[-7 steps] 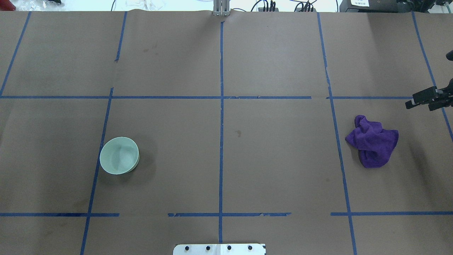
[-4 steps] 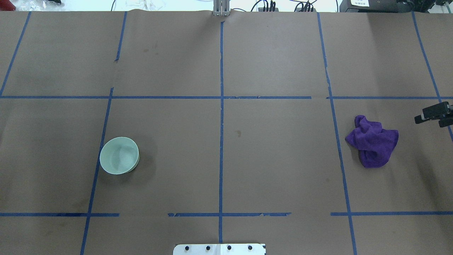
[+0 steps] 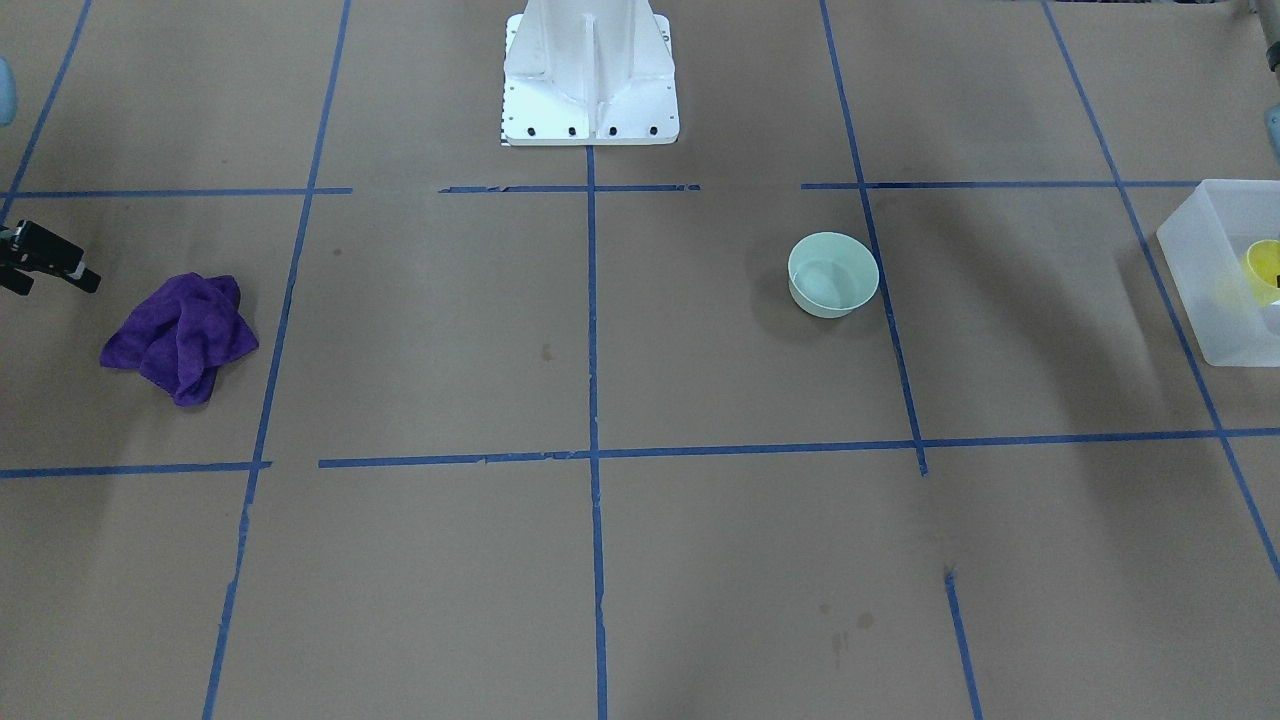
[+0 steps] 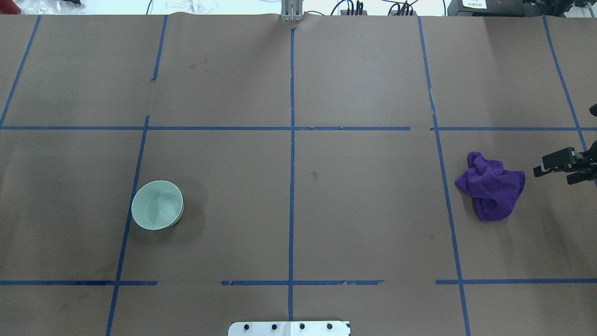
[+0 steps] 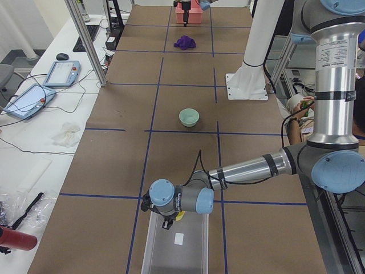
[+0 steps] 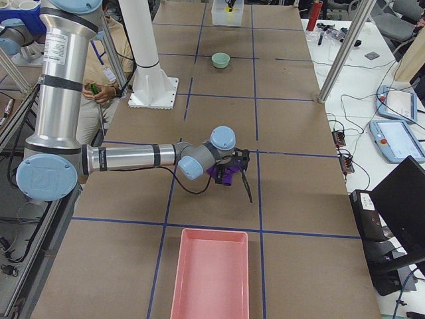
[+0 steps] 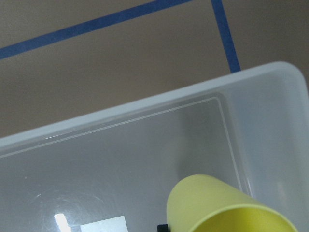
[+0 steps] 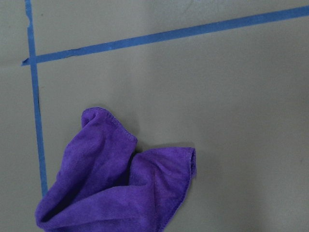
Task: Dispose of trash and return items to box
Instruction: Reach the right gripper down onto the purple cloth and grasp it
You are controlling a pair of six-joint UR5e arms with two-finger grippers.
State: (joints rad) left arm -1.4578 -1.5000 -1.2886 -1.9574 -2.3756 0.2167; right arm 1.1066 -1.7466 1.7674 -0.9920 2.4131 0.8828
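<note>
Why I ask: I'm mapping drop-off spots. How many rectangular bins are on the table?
2. The frosted box sits at the table end on the robot's left; the pink tray at the opposite end. None looks hidden.

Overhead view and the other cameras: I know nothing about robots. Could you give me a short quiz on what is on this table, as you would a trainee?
1. True or false: the cloth lies inside the bowl.
2. What colour is the cup at the box? A red, B yellow, C blue.
3. Fill in: the thing nearest the right end effector is the ____.

Key: 1 false, they lie far apart; 2 B; 3 cloth.
</note>
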